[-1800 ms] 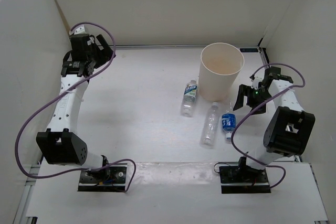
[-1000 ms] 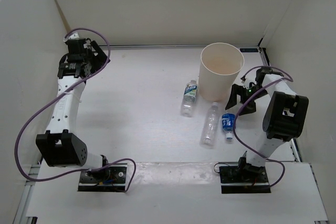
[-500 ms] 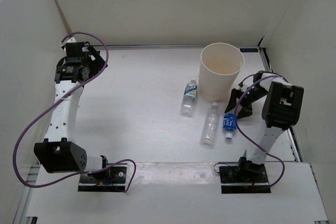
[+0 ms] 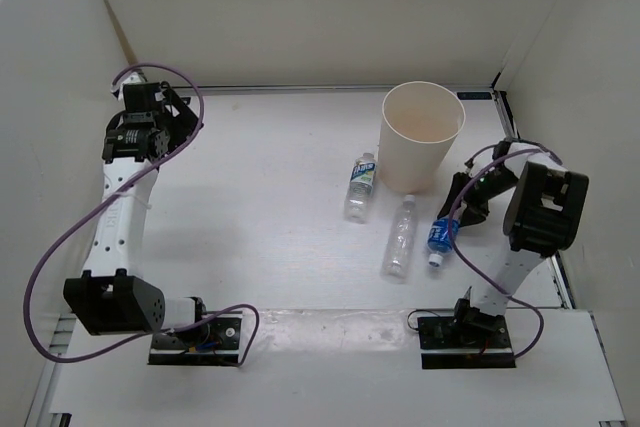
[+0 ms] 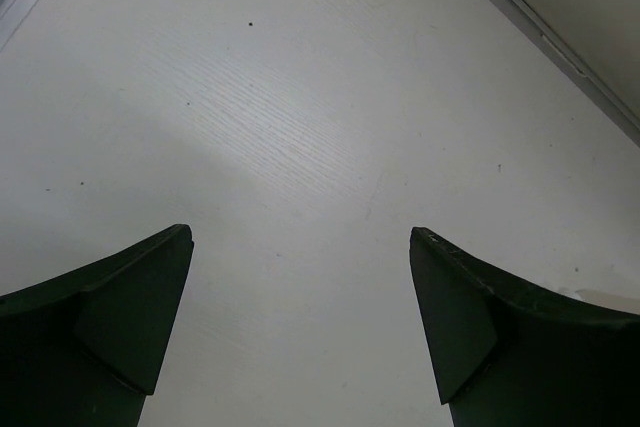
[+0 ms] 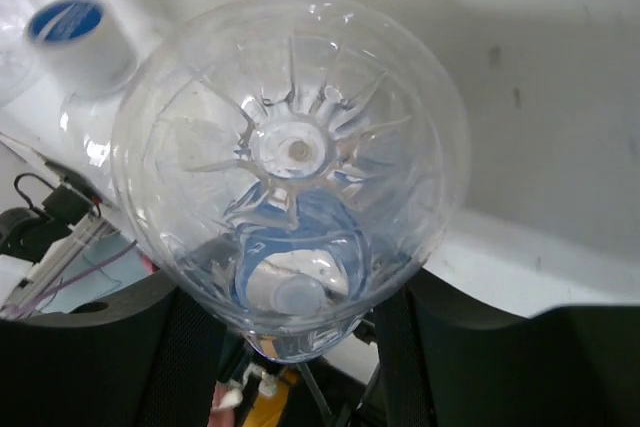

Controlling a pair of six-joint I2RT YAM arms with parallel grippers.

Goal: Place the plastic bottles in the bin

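I am working the right pincer (image 4: 453,215), which sits low on the table with the short blue-label bottle (image 6: 290,157) between its jaws. In the wrist view the bottle's clear ribbed base fills the frame, with a dark finger on each side of it. The jaws are pressing on the bottle, not only flanking it.

The step in hand, as I judge it, is the pick-up of this bottle. Next I need a lift high enough to clear the rim of the bin (image 4: 415,165). The bin stands just ahead of this pincer and a little to its left, much taller than the bottle.

On the pincer's left, the plain clear bottle (image 4: 401,237) lies just beside the blue-label one, so a sideways swing could knock it. The bottle with the white-green label (image 4: 361,185) lies further left. The enclosure's side wall is near on the pincer's right, so the open room is upward and leftward.

The left pincer (image 5: 300,235) hangs released, jaws wide apart over bare table (image 5: 300,97), well apart from everything.
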